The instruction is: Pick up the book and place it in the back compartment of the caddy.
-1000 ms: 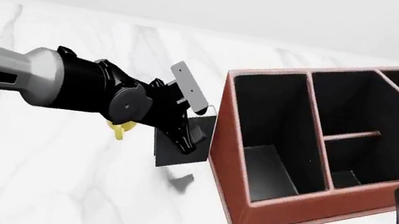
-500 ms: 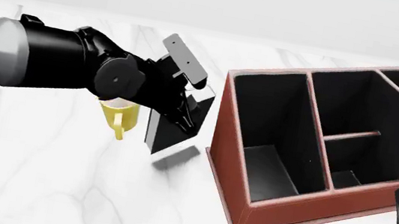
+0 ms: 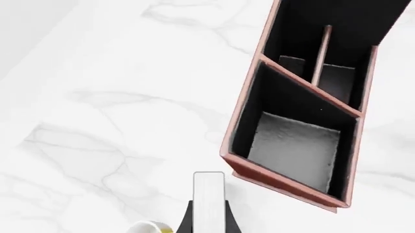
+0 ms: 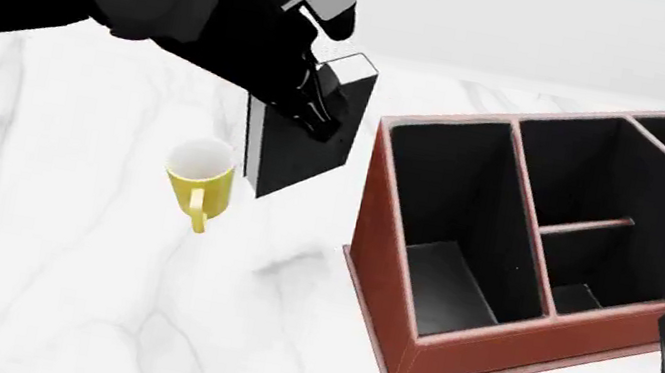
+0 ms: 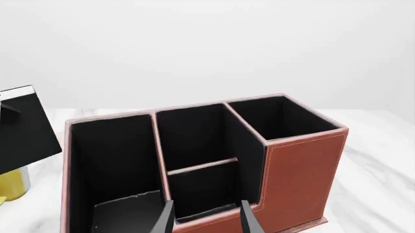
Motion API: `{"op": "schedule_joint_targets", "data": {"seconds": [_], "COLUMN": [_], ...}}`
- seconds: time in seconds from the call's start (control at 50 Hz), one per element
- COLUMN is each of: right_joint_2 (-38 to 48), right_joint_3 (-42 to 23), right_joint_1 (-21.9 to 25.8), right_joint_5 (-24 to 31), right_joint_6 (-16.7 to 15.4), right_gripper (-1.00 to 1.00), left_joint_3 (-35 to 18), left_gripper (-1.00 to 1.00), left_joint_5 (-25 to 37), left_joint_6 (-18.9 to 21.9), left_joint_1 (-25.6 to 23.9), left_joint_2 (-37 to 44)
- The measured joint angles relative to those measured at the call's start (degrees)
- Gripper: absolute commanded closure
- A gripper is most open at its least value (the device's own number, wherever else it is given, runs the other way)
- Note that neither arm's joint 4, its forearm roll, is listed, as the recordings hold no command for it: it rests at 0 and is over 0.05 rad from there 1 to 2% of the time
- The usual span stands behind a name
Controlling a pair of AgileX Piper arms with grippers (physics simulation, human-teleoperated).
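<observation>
The book (image 4: 301, 131) is up in the air, above the bench (image 4: 46, 281). The left pincer (image 4: 304, 70) squeezes it near its top. A yellow mug (image 4: 201, 180) stands just beside it, lower down. The caddy (image 4: 420, 313) sits to the right. The right pincer (image 5: 206, 218) waits open by the caddy.

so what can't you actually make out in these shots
- Left gripper grip on the book: front view, the wrist blocks the contact.
- Book in the left wrist view: only its white edge shows, cut off by the frame edge.
- Right gripper: cut by the frame edge in both views.
- Caddy back compartment: its floor is hidden behind the divider.
- Yellow mug: inside washed out.
</observation>
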Motion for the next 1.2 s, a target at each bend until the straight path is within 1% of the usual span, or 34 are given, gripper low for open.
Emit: {"op": "schedule_joint_targets", "data": {"seconds": [0.24, 0.36, 0.54, 0.76, 1.0, 1.2], "right_joint_2": [0.1, 0.1, 0.2, 0.1, -0.2, -0.2], "right_joint_3": [0.0, 0.0, 0.0, 0.0, -0.1, -0.1], "right_joint_1": [0.0, 0.0, 0.1, 0.0, 0.0, 0.0], "right_joint_5": [-0.1, -0.2, -0.2, -0.2, 0.1, 0.1], "right_joint_6": [0.0, 0.0, 0.0, -0.1, -0.1, 0.0], "right_gripper": [-1.0, -1.0, -1.0, -1.0, -1.0, -1.0], "left_joint_3": [-13.0, -18.5, -24.9, -31.2, -35.1, -38.6], "left_gripper": [1.0, 1.0, 1.0, 1.0, 1.0, 1.0], "left_joint_5": [8.6, 10.2, 11.2, 9.4, 3.7, -0.6], "left_joint_6": [4.4, 6.2, 7.3, 7.3, 5.9, 4.3], "left_joint_1": [-0.2, -1.2, -4.9, -10.0, -15.7, -19.2], "left_joint_2": [-0.8, -1.0, -0.5, 4.0, 10.7, 17.2]}}
